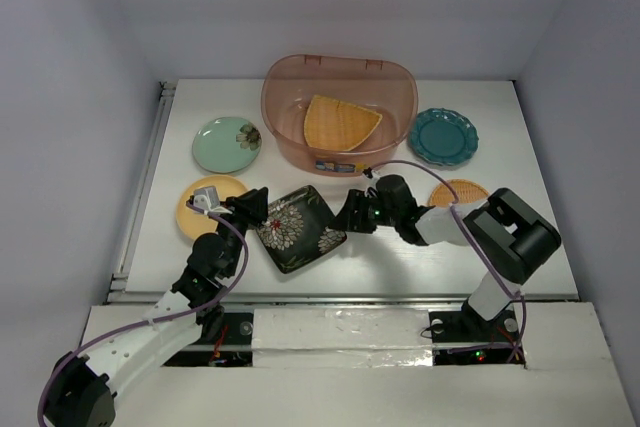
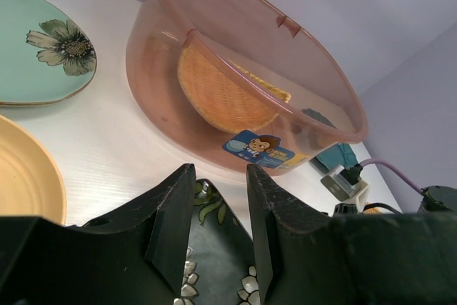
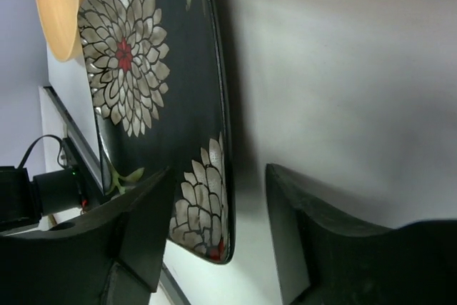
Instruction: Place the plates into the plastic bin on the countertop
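The left gripper (image 1: 254,207) stands idle while the right gripper (image 1: 351,215) closes at the edge of the black plate (image 1: 298,229), low centre, probably to lift it into the bin (image 1: 283,122), where the triangular plate (image 1: 340,125) already lies.

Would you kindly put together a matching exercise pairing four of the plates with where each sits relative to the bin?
Plates:
1. triangular plate
2. teal plate
3. black plate
4. mint plate

Places, in the top view:
A. right of the bin
B. in front of the bin
C. inside the bin
D. left of the bin

Pairs: 1-C, 2-A, 3-B, 4-D
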